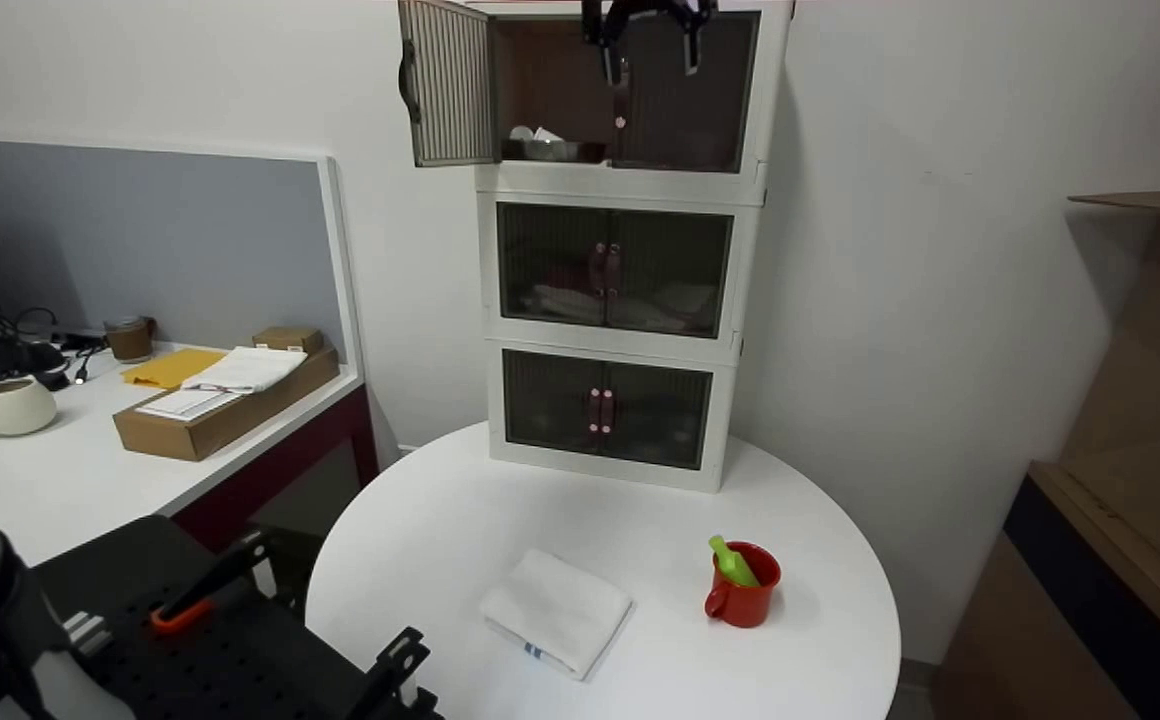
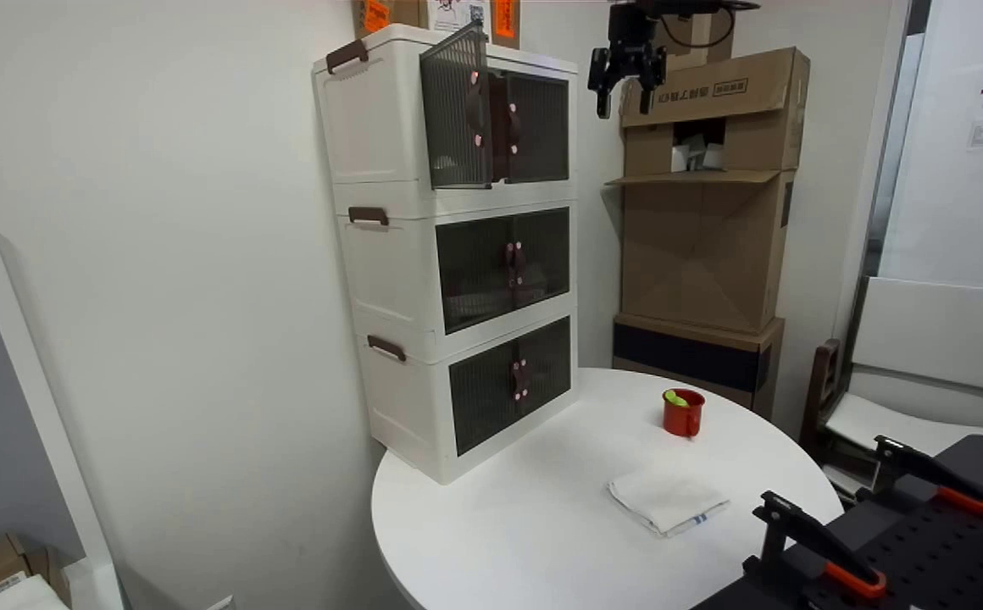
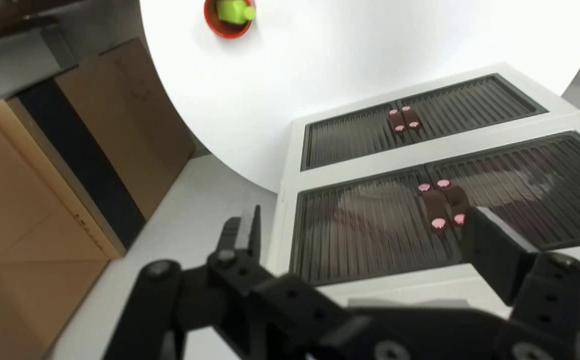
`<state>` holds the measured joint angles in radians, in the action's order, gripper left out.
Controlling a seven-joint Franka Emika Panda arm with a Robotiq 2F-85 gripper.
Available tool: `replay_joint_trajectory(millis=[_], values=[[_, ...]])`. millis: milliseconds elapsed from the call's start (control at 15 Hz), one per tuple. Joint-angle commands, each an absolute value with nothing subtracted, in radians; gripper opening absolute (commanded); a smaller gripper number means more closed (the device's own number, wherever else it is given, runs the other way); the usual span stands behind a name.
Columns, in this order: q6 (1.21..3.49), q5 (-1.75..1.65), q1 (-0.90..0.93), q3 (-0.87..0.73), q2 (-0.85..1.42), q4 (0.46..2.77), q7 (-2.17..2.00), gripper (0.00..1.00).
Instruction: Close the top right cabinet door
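The top right cabinet door [image 1: 692,118] is smoky grey-brown and looks flush or nearly flush with the white cabinet's front [image 1: 675,183]. It also shows in an exterior view [image 2: 540,129], with its brown handle at its left edge. The matching left door [image 1: 452,88] stands swung wide open, also in an exterior view [image 2: 456,119]. My gripper [image 1: 651,60] is open and empty, high in front of the cabinet, overlapping the top right door in this view. In an exterior view [image 2: 624,103] it hangs apart from the cabinet. The wrist view shows the jaws [image 3: 367,232] wide apart; the top doors are out of view there.
Dark doors of the middle tier [image 1: 670,270] and bottom tier [image 1: 655,415] are shut. A red mug [image 1: 743,590] with a green item and a folded white cloth [image 1: 555,612] lie on the round table [image 1: 420,500]. Cardboard boxes [image 2: 695,246] stand beside the cabinet.
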<state>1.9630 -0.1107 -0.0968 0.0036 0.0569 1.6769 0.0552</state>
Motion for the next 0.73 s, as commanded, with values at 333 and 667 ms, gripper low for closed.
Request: replay_joint_trajectory(millis=[333, 667], values=[[1.964, -0.112, -0.041, 0.007, -0.128, 2.011, -0.199, 1.0], [1.966, -0.112, -0.04, 0.006, -0.139, 2.03, -0.205, 1.0]])
